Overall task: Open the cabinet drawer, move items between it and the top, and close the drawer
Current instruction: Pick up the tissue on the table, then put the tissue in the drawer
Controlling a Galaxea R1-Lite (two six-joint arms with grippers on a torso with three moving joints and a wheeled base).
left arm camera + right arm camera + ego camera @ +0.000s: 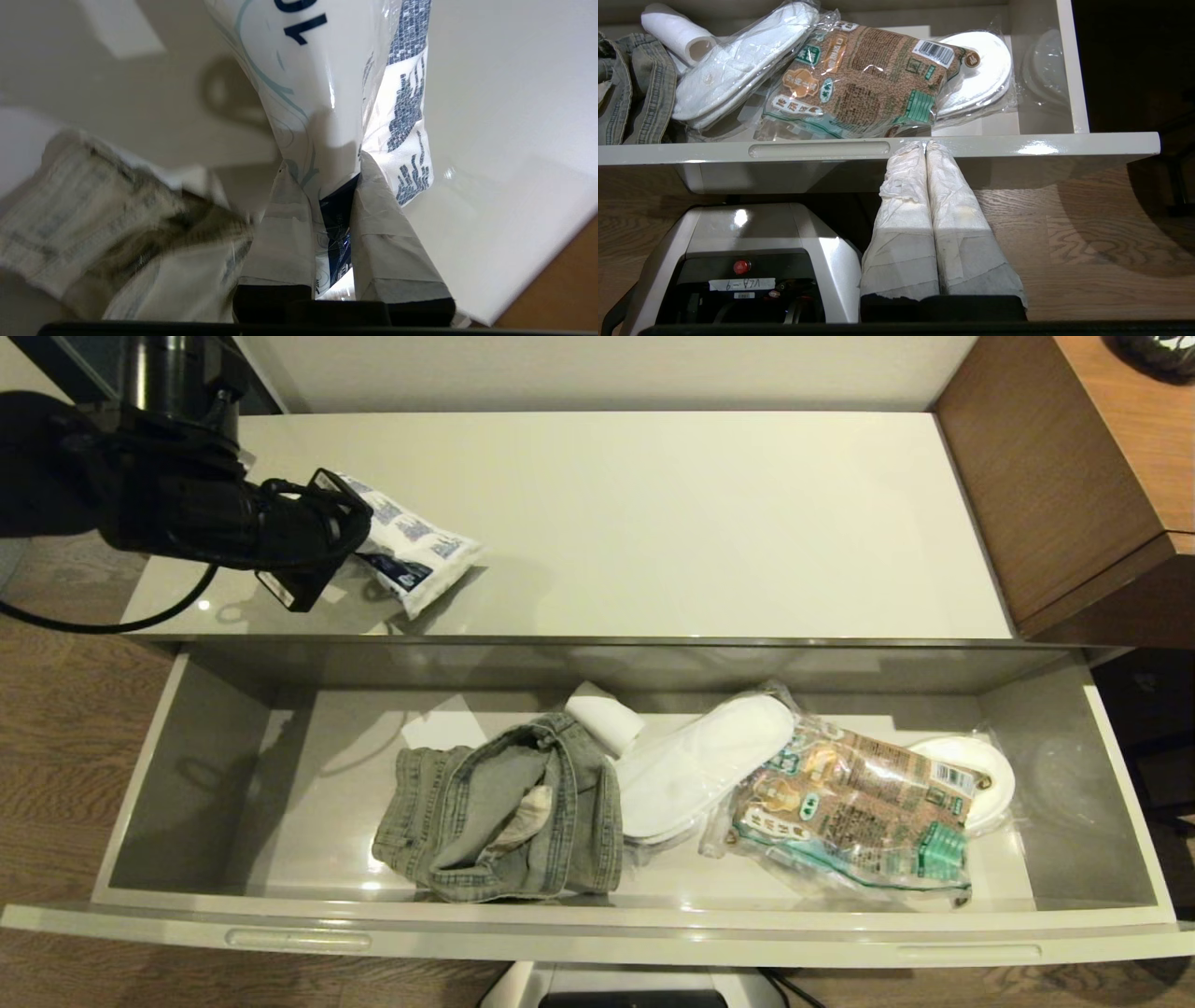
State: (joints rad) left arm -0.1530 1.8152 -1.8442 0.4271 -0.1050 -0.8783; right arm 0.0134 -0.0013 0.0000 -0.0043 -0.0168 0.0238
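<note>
My left gripper (pixel 347 534) is shut on the white pack with blue print (pixel 417 549) and holds it over the left part of the glossy cream cabinet top (pixel 653 513). In the left wrist view the taped fingers (pixel 285 219) pinch the white pack's (pixel 317 84) dark-labelled end. The drawer (pixel 597 919) below stands pulled out. The clear crinkly bag with brown contents (pixel 850 803) lies in its right half, partly over the wrapped slippers. My right gripper (pixel 925 145) is shut and empty, low in front of the drawer's front panel (pixel 1017 144), with that bag (pixel 864 79) just behind the panel.
In the drawer lie a faded denim garment (pixel 504 817), a white roll (pixel 607 719) and white slippers in clear wrap (pixel 691 765). A brown wooden desk (pixel 1074 476) adjoins the cabinet on the right. The robot's base (pixel 738 261) stands under the drawer front.
</note>
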